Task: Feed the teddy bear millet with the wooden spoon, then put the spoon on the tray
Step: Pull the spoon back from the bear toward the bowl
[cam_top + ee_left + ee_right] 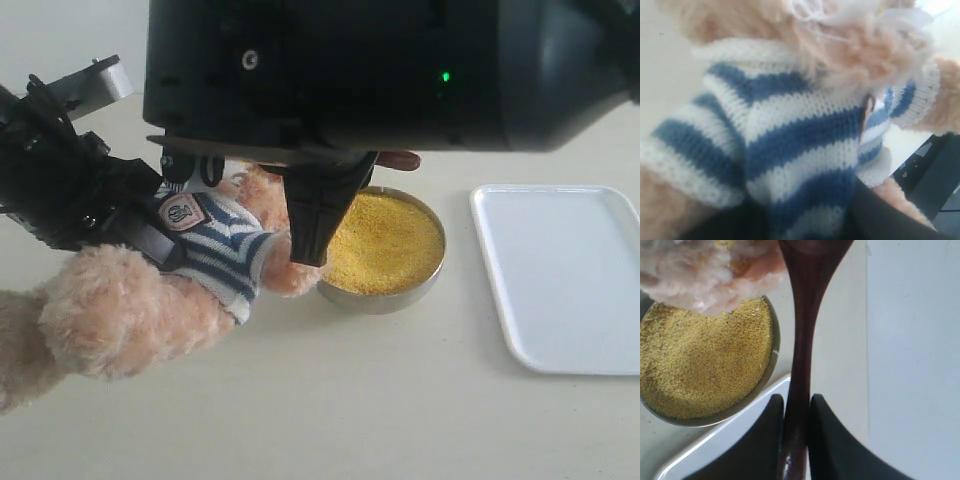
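Observation:
My left gripper (160, 243) (807, 222) is shut on the teddy bear (215, 245) (800, 140), its dark fingers pinching the striped shirt; the bear hangs tilted beside the bowl. My right gripper (795, 402) is shut on the wooden spoon (805, 315), clamping the slim handle. The spoon's round end lies against the bear's fur (705, 280), above the bowl's edge. In the exterior view only a reddish-brown end of the spoon (400, 160) shows under the arm's black housing. The millet (385, 245) (700, 360) fills the steel bowl (380, 297). The bear's head is mostly hidden.
The white tray (560, 280) (730, 445) lies flat on the table to the right of the bowl, with nothing on it. The right arm's large black housing (350, 70) blocks the upper part of the exterior view.

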